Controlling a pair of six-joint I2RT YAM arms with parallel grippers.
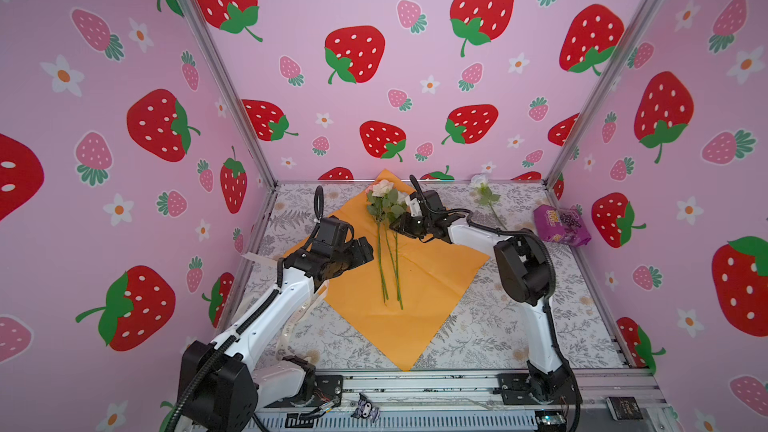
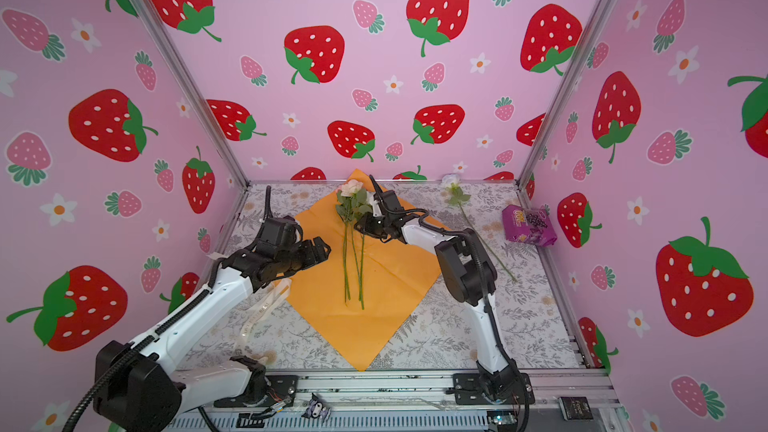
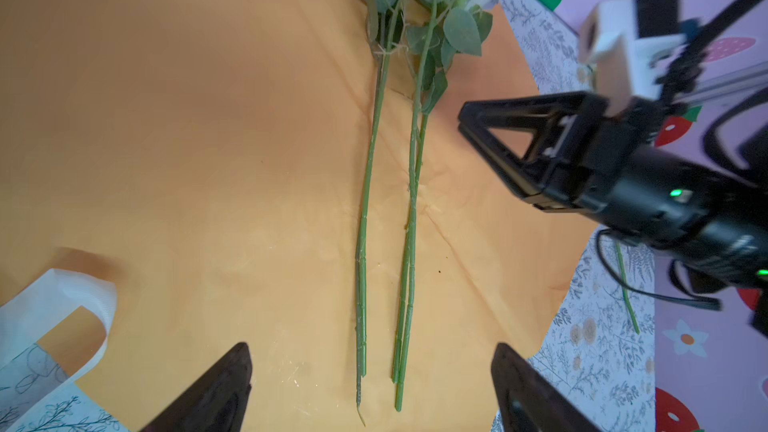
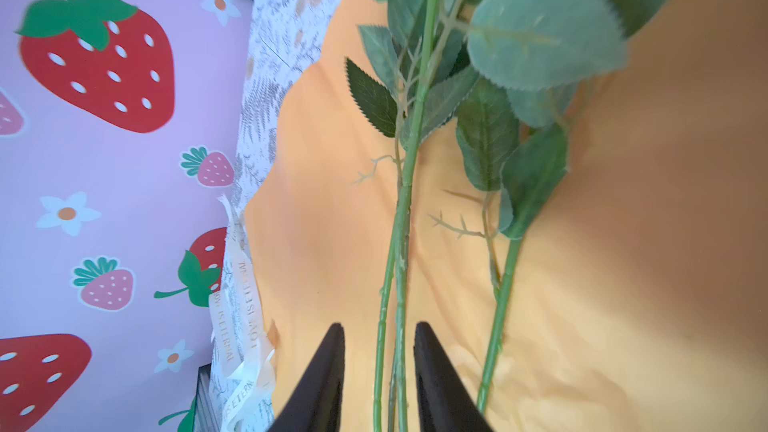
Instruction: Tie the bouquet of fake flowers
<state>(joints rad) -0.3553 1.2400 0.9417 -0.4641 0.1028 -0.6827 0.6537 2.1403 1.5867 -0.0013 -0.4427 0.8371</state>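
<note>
Three long green stems (image 3: 410, 218) lie side by side down the middle of the orange wrapping paper (image 1: 432, 284), which is spread flat like a diamond on the patterned tabletop (image 1: 498, 326). Together they make the bouquet of fake flowers (image 1: 384, 205), not tied. Its pale pink and white blooms (image 1: 382, 188) point towards the back wall, near the paper's far corner.

The right gripper (image 4: 379, 326) reaches in from the right, just below the leaves. Its jaws stand a little apart. In its wrist view two of the stems run through the gap with space on either side, so it clamps nothing.

The left gripper (image 1: 351, 258) hovers over the left part of the paper, just beside the stems, with its jaws spread wide and empty.

A fourth flower (image 1: 484, 197), pale-headed, lies by itself on the tabletop at the back right, well apart from the paper. A purple snack packet (image 1: 561, 226) sits against the right wall. A cream ribbon (image 4: 249, 317) with printed lettering lies off the paper's left edge, under the left arm.
</note>
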